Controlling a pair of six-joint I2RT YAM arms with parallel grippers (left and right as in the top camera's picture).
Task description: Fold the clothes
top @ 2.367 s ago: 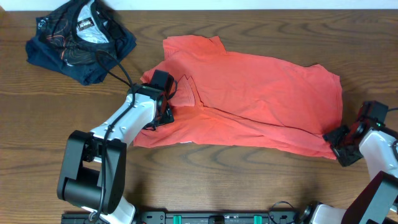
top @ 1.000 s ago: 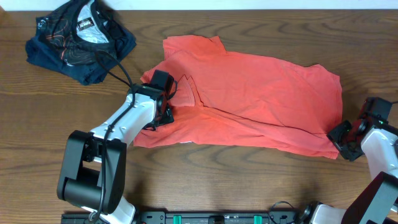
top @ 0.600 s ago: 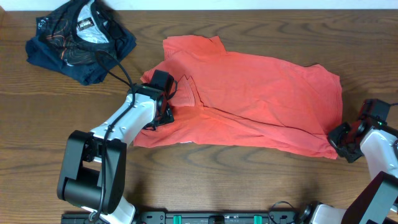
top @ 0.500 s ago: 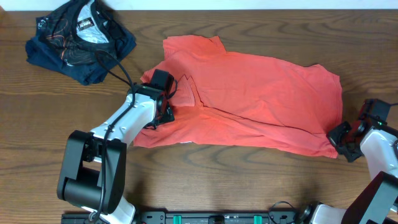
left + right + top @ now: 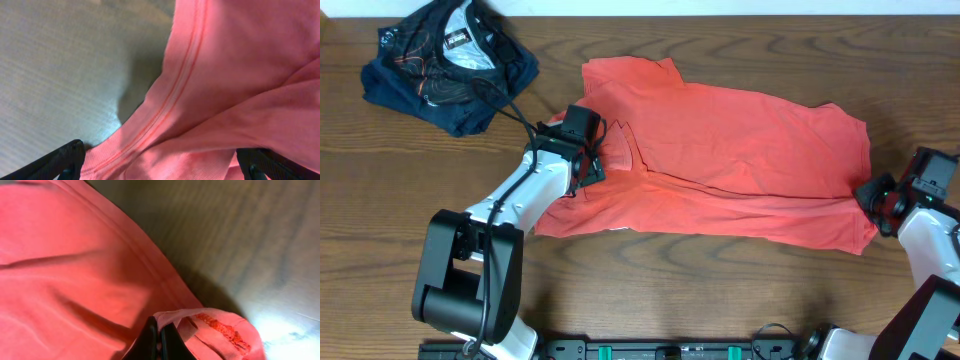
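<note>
- The coral-red T-shirt [image 5: 720, 160] lies spread, back up, across the middle of the wooden table [image 5: 720, 300]. Its long axis runs left to right, and one sleeve points toward the far edge.
- The overhead view shows most of its outline, with a long crease running across the lower half. Neither wrist view shows this.
- The right gripper [image 5: 876, 193] sits at the shirt's right edge, near the lower corner.
- From above, its jaws cannot be made out. The right wrist view shows the two dark fingers [image 5: 150, 337] pressed together, with a bunched fold of hem caught at their tips and red stitching showing on the turned-over cloth.
- The same view shows the hem's double seam running diagonally, with the shirt's shadow on the bare wood beside it.
- The left gripper [image 5: 582, 150] rests over the shirt's left end, by the sleeve.
- The left wrist view shows its jaws spread wide, one fingertip [image 5: 70, 159] at each lower corner of the frame. A stitched hem runs between them and the cloth is not pinched.
- Only the overhead view shows the dark navy garment [image 5: 450, 65], crumpled at the table's far left corner, well apart from the shirt.
</note>
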